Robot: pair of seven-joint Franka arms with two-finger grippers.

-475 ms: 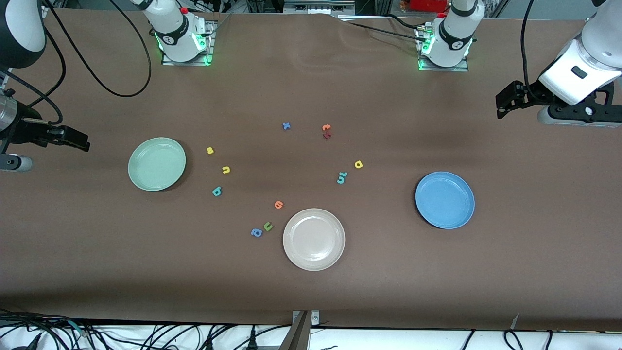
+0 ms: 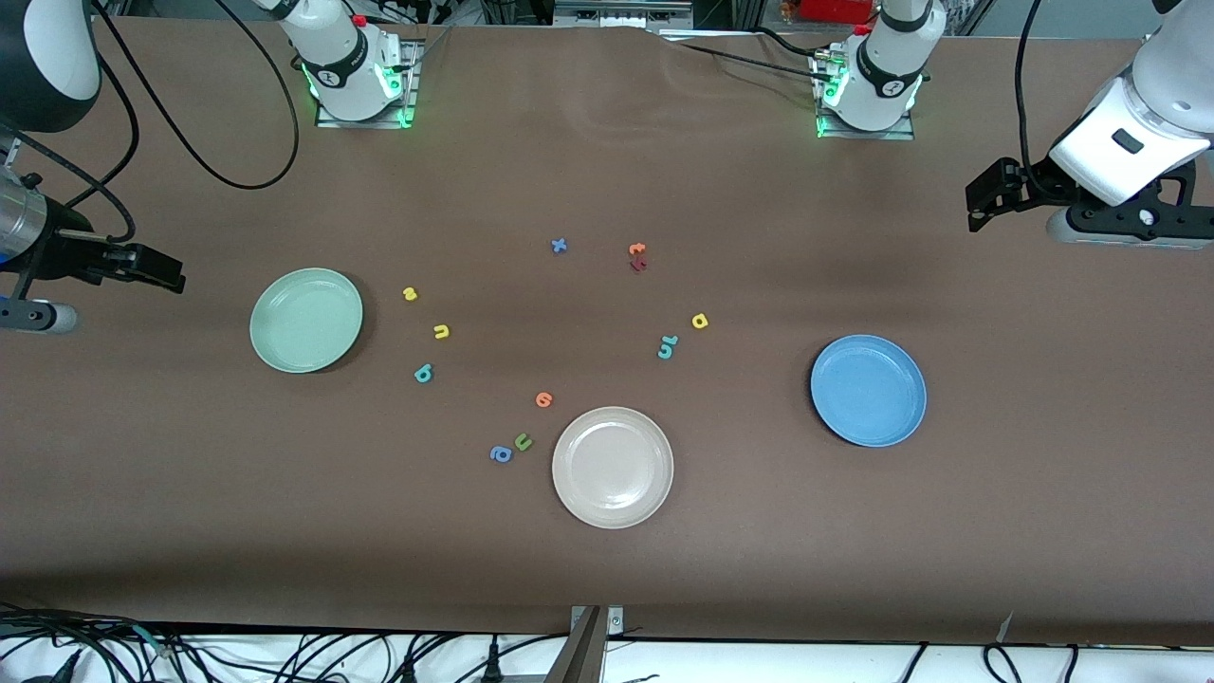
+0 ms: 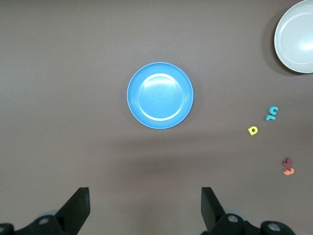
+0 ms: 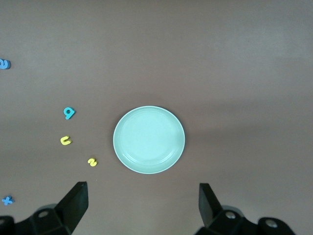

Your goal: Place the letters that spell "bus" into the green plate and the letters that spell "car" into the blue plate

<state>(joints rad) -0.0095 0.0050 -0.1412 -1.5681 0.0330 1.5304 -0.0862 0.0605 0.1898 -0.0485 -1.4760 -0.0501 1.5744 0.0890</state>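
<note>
Nothing is sitting in the green plate point(image 2: 305, 320) or the blue plate point(image 2: 868, 390) yet; the right gripper point(image 4: 142, 203) is hanging wide open and empty over the table's edge by the green plate, the left gripper point(image 3: 145, 205) likewise by the blue plate; the yellow s point(image 2: 410, 294), yellow u point(image 2: 441, 331) and teal b point(image 2: 423, 374) are lying just beside the green plate; the teal c and r point(image 2: 668, 347) are touching, with the yellow a point(image 2: 700, 321) near them, so I would be lowering straight over one letter, avoiding the green u point(image 2: 523, 441)

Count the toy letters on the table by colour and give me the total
Yellow letters: 3
Teal letters: 3
Blue letters: 2
Orange letters: 2
Green letter: 1
Dark red letter: 1
Total: 12
</note>
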